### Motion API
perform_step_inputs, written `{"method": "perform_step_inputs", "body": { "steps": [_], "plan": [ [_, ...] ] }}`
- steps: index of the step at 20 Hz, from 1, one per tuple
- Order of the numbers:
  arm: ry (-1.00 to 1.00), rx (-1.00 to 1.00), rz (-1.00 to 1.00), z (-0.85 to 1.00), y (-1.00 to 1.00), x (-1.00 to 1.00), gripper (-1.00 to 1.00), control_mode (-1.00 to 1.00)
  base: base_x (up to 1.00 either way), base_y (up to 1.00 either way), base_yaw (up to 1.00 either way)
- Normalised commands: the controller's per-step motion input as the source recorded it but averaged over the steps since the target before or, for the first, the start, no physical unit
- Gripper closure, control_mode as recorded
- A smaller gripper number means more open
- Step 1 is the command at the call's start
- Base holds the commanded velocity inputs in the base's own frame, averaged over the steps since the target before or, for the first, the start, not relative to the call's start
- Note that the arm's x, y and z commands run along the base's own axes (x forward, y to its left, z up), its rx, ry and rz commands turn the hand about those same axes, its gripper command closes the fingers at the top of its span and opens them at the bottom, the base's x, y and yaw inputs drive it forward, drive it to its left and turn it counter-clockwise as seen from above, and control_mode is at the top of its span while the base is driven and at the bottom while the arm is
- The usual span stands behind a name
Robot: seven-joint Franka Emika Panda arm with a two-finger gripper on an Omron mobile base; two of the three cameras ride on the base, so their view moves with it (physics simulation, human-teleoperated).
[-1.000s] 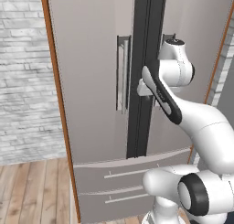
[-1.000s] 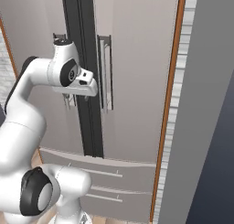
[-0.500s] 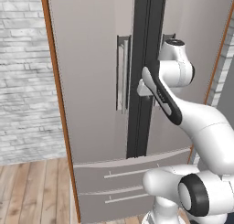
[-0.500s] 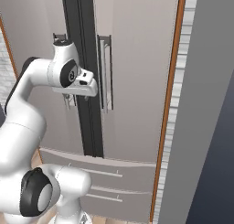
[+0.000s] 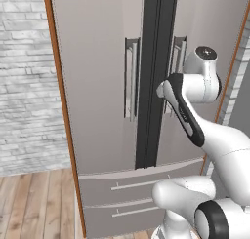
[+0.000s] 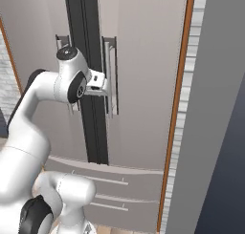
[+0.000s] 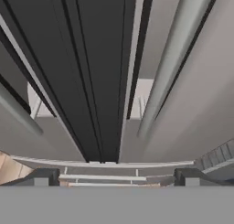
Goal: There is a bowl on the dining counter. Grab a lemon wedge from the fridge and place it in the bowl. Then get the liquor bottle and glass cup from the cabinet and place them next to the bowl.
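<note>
The grey-beige fridge [image 5: 95, 87] [image 6: 143, 85] fills the scene, both doors shut with a dark seam between them. My gripper [image 6: 106, 82] [image 7: 116, 176] is open, and its tips stand wide apart right in front of the seam. It sits close beside the right door's long steel handle [image 6: 111, 78] [image 5: 178, 55] [image 7: 176, 49], with nothing between its fingers. The left door's handle [image 5: 131, 77] [image 7: 18, 113] is on the other side of the seam. The bowl, dining counter, lemon wedge, liquor bottle, glass cup and cabinet are out of view.
Two drawers [image 5: 127, 187] [image 6: 110, 180] lie below the doors. Reddish-brown trim [image 5: 58, 96] [image 6: 178, 109] frames the fridge. A white brick wall [image 5: 24, 62] and wood floor [image 5: 29, 199] are to the left, and a grey wall [image 6: 215, 113] stands to the right.
</note>
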Motion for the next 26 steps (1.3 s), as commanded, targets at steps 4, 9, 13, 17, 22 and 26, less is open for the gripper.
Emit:
{"method": "perform_step_inputs", "body": {
  "steps": [4, 9, 13, 17, 22, 26],
  "plan": [
    [-0.01, 0.01, -0.02, 0.09, -0.21, 0.42, -1.0, -1.0, 0.0, 0.0, 0.0],
    [0.0, 0.0, -0.05, 0.01, -0.23, 0.33, -1.0, -1.0, 0.0, 0.0, 0.0],
    [-0.06, 0.0, -0.02, 0.0, -0.19, 0.17, -1.0, -1.0, 0.0, 0.0, 0.0],
    [-0.04, 0.0, 0.0, -0.02, -0.15, 0.32, -1.0, -1.0, 0.0, 0.0, 0.0],
    [-0.02, 0.0, 0.0, -0.04, -0.06, 0.37, -1.0, -1.0, 0.0, 0.0, 0.0],
    [-0.01, 0.0, 0.0, -0.13, 0.0, 0.41, -1.0, -1.0, 0.0, 0.0, 0.0]
  ]
}}
